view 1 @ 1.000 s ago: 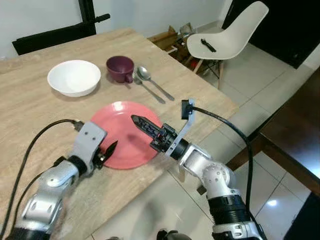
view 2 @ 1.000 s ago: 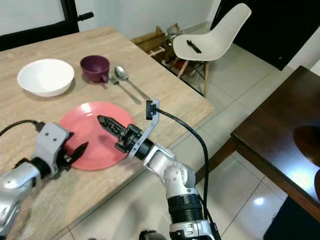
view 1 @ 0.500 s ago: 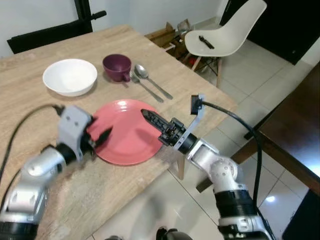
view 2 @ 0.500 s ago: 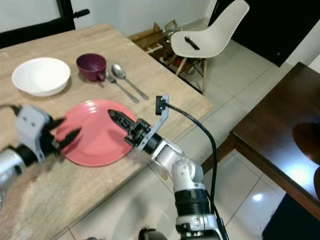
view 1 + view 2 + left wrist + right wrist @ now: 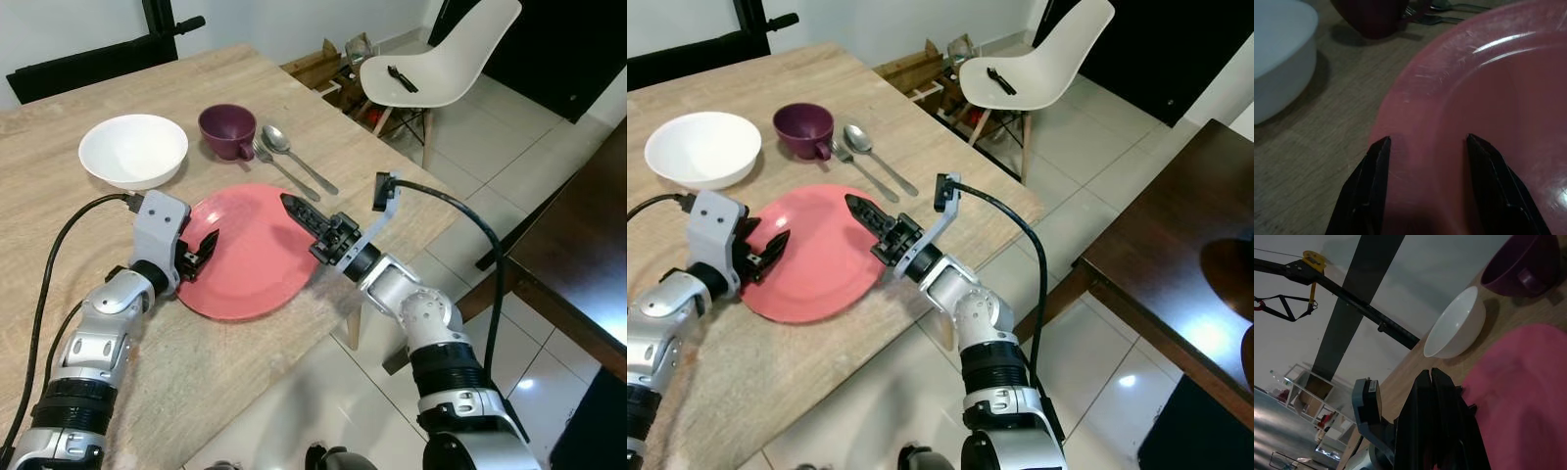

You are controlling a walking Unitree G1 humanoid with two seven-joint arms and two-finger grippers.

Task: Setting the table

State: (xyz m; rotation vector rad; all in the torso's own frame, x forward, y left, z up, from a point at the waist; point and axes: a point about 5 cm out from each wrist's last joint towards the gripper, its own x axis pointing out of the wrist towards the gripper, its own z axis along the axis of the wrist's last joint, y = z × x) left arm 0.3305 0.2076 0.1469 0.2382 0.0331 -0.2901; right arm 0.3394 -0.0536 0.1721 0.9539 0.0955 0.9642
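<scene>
A pink plate (image 5: pixel 257 262) lies on the wooden table (image 5: pixel 59 215) near its front edge. My left gripper (image 5: pixel 203 249) is open at the plate's left rim; in the left wrist view its two fingers (image 5: pixel 1376 161) stand apart over the rim. My right gripper (image 5: pixel 292 207) reaches over the plate's right side from the table edge, shut with nothing seen between its fingers (image 5: pixel 1432 396). Behind the plate stand a white bowl (image 5: pixel 133 150) and a purple cup (image 5: pixel 227 130). A spoon (image 5: pixel 292 155) and a fork (image 5: pixel 282 170) lie to the right of the cup.
The table's right edge runs close beside the plate, with tiled floor (image 5: pixel 509 147) beyond. A white chair (image 5: pixel 431 64) carrying a small black object (image 5: pixel 403 78) stands behind the table corner. A dark table (image 5: pixel 578 264) is at the far right.
My left gripper has swung from the plate's near-left edge to its left rim, farther from me. The right gripper has stayed shut over the plate. The camera has shifted a little.
</scene>
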